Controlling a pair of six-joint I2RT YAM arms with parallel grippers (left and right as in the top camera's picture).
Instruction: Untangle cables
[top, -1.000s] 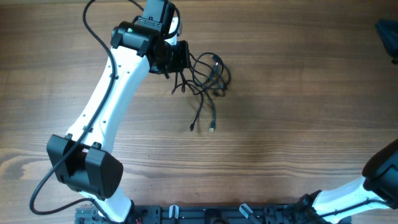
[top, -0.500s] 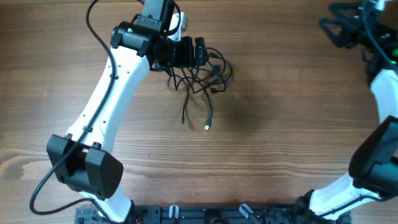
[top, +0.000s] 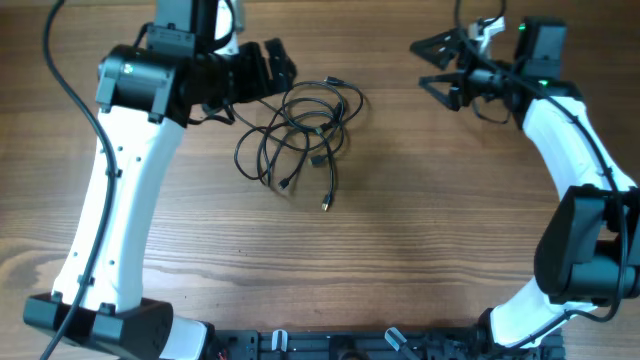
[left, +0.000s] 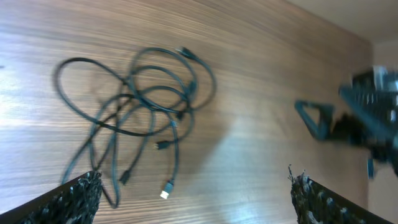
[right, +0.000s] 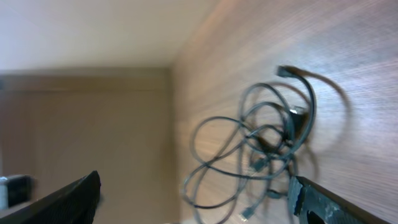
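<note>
The cables (top: 308, 130) lie loose on the wooden table in one tangled bunch of thin black loops, several plug ends trailing toward the front. One plug tip (top: 325, 206) is light-coloured. My left gripper (top: 283, 68) hovers open just left of the bunch, touching nothing. In the left wrist view the cables (left: 132, 98) sit well ahead of the open left gripper (left: 193, 199). My right gripper (top: 420, 63) is open at the back right, apart from the bunch and pointing toward it. The right wrist view shows the cables (right: 268, 140) blurred, beyond the open right gripper (right: 193, 199).
The wooden table (top: 420, 220) stretches around the bunch. The left arm (top: 110, 200) rises along the left side, the right arm (top: 575, 150) along the right. A black mounting rail (top: 330, 345) runs along the front edge.
The left gripper let go of the cables and drew back to the left; the bunch dropped and spread wider on the table. The right arm swung in from the right and opened.
</note>
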